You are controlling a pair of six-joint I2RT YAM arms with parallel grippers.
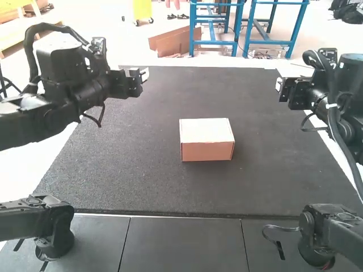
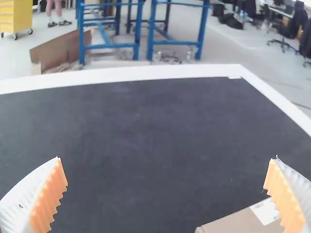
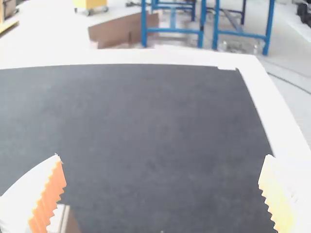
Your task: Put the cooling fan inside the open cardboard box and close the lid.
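cardboard box (image 1: 206,139) closed, contents hidden

table: black mat (image 1: 142,164) on white top (image 2: 121,73) | beyond: blue metal racks (image 2: 138,29), cardboard sheet (image 2: 58,48), pale floor (image 2: 243,39)

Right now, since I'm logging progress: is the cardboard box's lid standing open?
No, in the high view the cardboard box sits on the black mat with its lid lying flat and shut.
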